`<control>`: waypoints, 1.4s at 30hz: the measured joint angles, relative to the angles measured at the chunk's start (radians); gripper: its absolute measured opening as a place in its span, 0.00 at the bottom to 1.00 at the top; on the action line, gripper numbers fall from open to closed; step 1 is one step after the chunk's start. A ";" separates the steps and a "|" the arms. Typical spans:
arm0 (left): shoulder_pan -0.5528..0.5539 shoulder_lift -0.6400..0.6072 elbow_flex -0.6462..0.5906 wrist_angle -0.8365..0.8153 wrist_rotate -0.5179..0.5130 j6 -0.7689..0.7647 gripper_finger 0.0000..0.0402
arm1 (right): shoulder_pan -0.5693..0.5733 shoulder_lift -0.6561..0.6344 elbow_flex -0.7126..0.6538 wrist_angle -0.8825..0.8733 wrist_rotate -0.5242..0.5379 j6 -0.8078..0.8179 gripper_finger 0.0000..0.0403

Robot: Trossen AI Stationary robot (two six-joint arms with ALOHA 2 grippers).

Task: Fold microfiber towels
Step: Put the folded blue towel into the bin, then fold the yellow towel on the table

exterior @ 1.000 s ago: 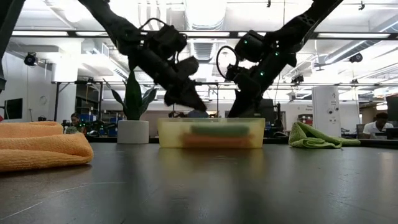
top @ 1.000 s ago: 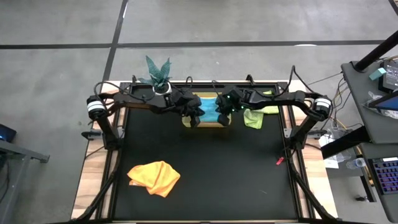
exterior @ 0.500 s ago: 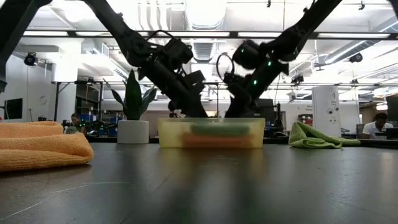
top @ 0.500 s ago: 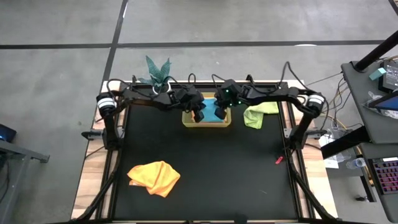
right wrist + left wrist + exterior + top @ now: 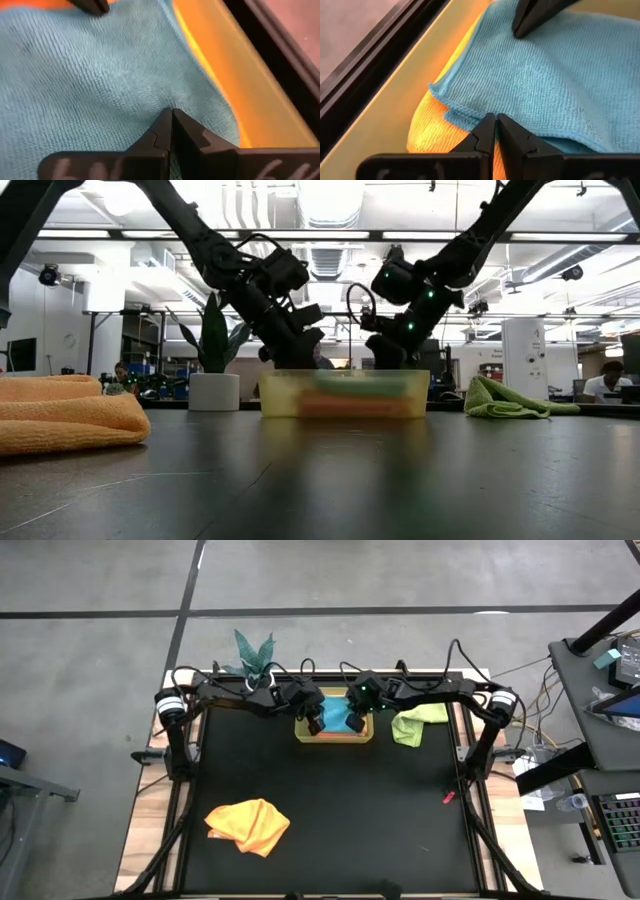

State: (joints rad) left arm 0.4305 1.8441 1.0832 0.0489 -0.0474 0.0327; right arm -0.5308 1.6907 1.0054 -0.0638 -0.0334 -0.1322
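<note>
Left end effector (image 5: pixel 494 131): fingers pressed together, tip at near edge of soft teal-blue microfiber towel (image 5: pixel 560 80); looks pinched on the hem, can't confirm.
Right end effector (image 5: pixel 171 125): fingers fully together, tip dug into same teal towel, which puckers around it; likely nipping a fold.
Teal towel: top of stack inside translucent yellow-green rectangular bin (image 5: pixel 334 735) at far edge of black desk (image 5: pixel 330 810).
Under it: orange-yellow microfiber towel (image 5: pixel 432 127), folded, in bin.
Not yet folded: crumpled orange-yellow cloth (image 5: pixel 248 825) at desk's near left; lime green cloth (image 5: pixel 415 723) just beside bin.
Step (judgement): settling teal towel into bin.
Do it well: release both sides together, lift straight up so fold doesn't drag open; avoid bin wall.
</note>
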 joint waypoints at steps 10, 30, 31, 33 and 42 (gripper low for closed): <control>-0.026 -0.113 0.015 -0.016 0.055 0.001 0.02 | 0.035 -0.113 0.000 -0.039 -0.044 0.018 0.02; -0.072 -0.033 0.003 -0.042 -0.015 -0.054 0.02 | 0.097 -0.072 -0.030 -0.069 -0.149 0.093 0.02; -0.075 -0.047 0.003 -0.045 -0.015 -0.055 0.02 | 0.097 -0.085 -0.031 -0.072 -0.149 0.096 0.02; -0.088 -0.079 0.003 -0.043 -0.015 -0.056 0.02 | 0.098 -0.117 -0.031 -0.073 -0.149 0.094 0.02; -0.321 -0.256 0.002 -0.033 -0.015 -0.165 0.02 | 0.173 -0.269 -0.071 -0.049 -0.148 0.091 0.02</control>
State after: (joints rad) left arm 0.1100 1.5884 1.0849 0.0164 -0.0623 -0.1320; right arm -0.3574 1.4222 0.9340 -0.1132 -0.1810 -0.0413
